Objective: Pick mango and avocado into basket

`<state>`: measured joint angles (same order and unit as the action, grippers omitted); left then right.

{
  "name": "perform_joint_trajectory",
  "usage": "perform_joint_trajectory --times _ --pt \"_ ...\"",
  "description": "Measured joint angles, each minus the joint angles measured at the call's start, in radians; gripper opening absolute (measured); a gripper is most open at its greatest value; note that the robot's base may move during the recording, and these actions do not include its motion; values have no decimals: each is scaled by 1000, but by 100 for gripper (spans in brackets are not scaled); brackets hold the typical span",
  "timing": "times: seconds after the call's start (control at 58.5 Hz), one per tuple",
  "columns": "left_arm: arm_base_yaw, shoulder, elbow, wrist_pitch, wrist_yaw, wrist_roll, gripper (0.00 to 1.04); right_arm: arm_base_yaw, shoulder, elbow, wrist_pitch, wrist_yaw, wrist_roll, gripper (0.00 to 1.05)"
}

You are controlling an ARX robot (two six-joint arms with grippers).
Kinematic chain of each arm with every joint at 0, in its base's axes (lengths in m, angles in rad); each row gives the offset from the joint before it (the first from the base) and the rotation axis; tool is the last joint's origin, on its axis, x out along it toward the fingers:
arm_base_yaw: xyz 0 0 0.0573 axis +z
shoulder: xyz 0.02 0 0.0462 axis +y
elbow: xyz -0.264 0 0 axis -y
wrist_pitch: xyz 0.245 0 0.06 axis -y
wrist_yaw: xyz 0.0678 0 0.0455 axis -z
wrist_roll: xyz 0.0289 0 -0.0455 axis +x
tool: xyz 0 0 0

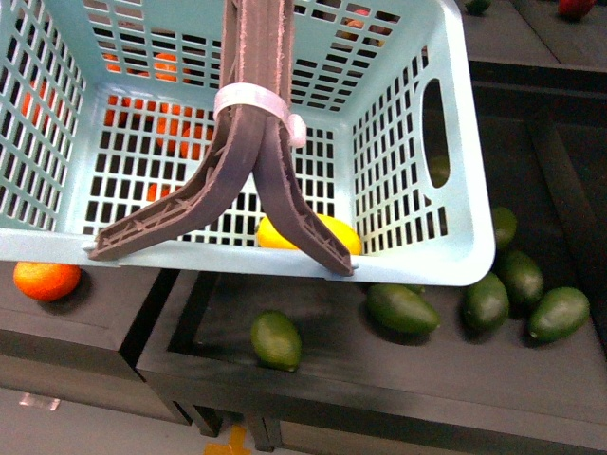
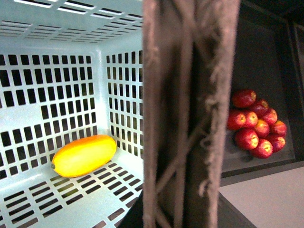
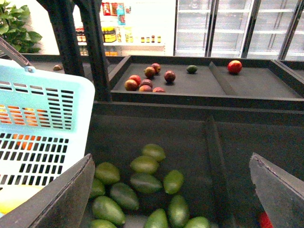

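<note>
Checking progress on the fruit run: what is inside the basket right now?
One yellow mango lies on the basket floor. The avocados seen lie outside it. The handles hide a strip of the floor, so that part cannot be checked.

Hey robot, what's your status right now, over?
Right gripper open, empty, facing avocados. Left gripper closed on the basket's handles. Mango in basket; no avocado seen inside. Nothing blocking avocados.

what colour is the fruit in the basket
Yellow-orange mango; clearest in the left wrist view.
</note>
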<state>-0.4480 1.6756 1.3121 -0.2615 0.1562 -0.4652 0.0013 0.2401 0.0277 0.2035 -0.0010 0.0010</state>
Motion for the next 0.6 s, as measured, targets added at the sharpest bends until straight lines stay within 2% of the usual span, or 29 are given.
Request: perform_joint_trajectory --times 0.256,0.598 --pt "16 0 0 0 -23 16 6 -2 3 1 0 -5 -1 97" --pt "-6 0 0 0 24 -4 6 -2 1 1 0 -3 -1 97"
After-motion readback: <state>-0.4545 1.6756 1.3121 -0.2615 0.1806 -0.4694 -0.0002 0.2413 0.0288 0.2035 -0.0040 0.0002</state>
